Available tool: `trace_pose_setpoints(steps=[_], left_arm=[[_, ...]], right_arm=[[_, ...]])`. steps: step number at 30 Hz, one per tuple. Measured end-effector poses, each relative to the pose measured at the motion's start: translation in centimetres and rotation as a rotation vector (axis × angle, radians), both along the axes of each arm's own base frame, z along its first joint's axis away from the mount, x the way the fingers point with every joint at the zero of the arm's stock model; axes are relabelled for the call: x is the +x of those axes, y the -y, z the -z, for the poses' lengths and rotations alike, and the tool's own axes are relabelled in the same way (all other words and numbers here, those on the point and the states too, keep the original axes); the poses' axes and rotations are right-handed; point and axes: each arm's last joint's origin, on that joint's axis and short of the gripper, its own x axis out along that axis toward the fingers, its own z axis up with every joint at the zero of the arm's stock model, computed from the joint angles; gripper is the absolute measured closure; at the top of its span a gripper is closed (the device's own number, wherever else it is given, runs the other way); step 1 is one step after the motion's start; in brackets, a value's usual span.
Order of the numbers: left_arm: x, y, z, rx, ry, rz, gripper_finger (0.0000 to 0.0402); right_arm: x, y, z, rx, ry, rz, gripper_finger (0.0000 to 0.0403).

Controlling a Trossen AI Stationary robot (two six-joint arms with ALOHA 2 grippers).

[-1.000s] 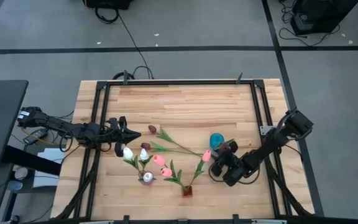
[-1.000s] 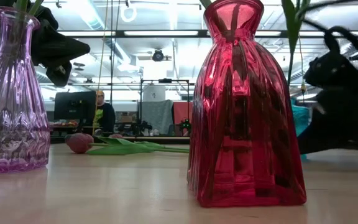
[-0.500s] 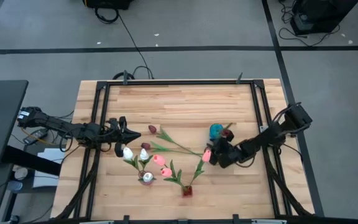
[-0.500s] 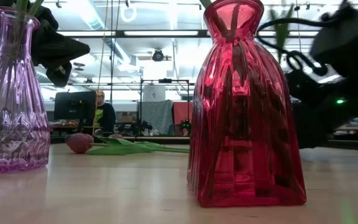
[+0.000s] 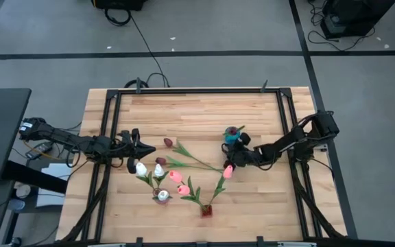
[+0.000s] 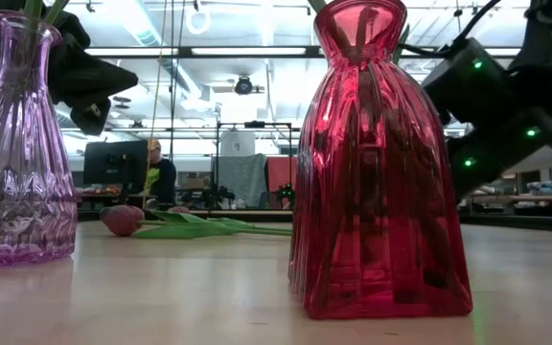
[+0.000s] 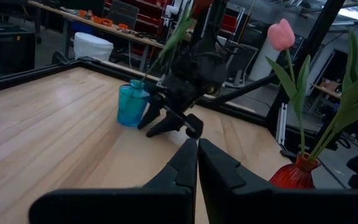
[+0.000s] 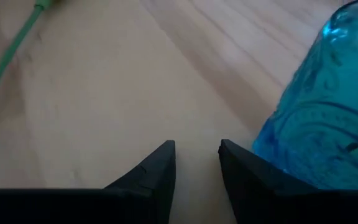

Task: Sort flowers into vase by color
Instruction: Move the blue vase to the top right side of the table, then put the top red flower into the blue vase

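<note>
Right gripper is low over the table on the right side, just beside the blue vase, on its near side. Right wrist view: fingers parted with a small gap, nothing between them, bare wood under the tips, blue vase wall right next to one finger. A maroon tulip stands in the blue vase, head at its far edge.

Left gripper hovers over the left part of the table; in the left wrist view its fingers are pressed together, holding nothing.

Flowers:
- Red vase at the near edge, centre: pink tulips, one head up to the right near the right gripper, two heads to the left.
- Clear purple vase left of the red one: three white tulips, heads just near of the left gripper.
- Two maroon tulips lying flat mid-table, between the two grippers: one head farther, one head nearer, stems and leaves running right toward the pink head.

Low view: red vase front centre, purple vase at left, a lying maroon head behind and between them with leaves trailing right. Right arm's dark body shows behind the red vase on the right. A person sits at a monitor in the room behind.
</note>
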Motion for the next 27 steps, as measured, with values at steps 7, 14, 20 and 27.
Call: trace_pose_setpoints(steps=[7, 14, 20, 27], left_arm=[[0.1, 0.0, 0.3, -0.001, -0.023, 0.001, 0.0383], [0.3, 0.1, 0.5, 0.007, -0.050, 0.001, 0.0383], [0.3, 0.1, 0.5, 0.005, -0.043, 0.001, 0.0383], [0.3, 0.1, 0.5, 0.006, -0.042, -0.005, 0.0383]], right_arm=[[0.3, 0.8, -0.1, 0.039, 0.011, -0.009, 0.0265], [0.3, -2.0, -0.3, 0.112, 0.063, -0.139, 0.0265], [0.1, -4.7, -1.0, 0.110, 0.153, -0.201, 0.0265], [0.1, -6.7, -1.5, 0.119, 0.188, -0.267, 0.0265]])
